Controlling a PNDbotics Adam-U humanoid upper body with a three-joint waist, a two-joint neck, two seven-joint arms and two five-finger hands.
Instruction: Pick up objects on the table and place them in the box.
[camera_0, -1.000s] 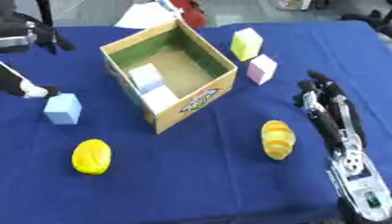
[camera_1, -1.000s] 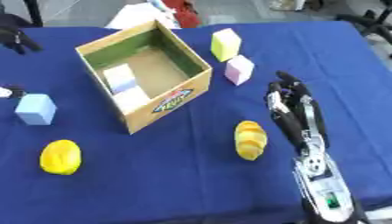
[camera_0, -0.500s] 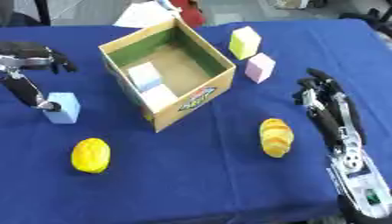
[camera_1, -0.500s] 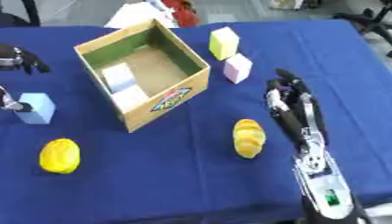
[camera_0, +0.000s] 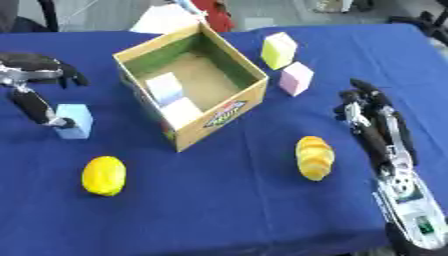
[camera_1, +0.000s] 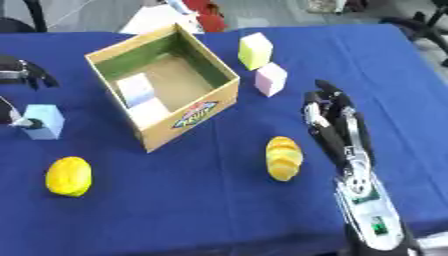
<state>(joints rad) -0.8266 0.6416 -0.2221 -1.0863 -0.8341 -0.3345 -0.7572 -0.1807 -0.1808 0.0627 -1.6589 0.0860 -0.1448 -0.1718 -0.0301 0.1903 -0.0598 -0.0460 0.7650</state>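
Observation:
An open cardboard box (camera_0: 248, 95) stands mid-table with two pale blocks (camera_0: 172, 98) inside. A light blue block (camera_0: 75, 120) lies to its left. My left hand (camera_0: 33, 72) hovers over it, fingers spread; its thumb (camera_0: 37, 107) touches the block's near side, while the other fingers stay well above it. A yellow lemon (camera_0: 104, 175) lies nearer me. Right of the box are a yellow-green block (camera_0: 278, 50), a pink block (camera_0: 296, 78) and a yellow-orange bread roll (camera_0: 314, 157). My right hand (camera_1: 332, 125) rests open, fingers up, right of the roll.
The table is covered with a blue cloth (camera_0: 227, 210). A white sheet (camera_0: 166, 20) and a red thing (camera_0: 214, 14) lie at the far edge behind the box. Dark chair legs (camera_1: 429, 25) show at the upper right.
My left hand has come nearer me and its thumb now sits against the blue block. The right hand and the other things stay put.

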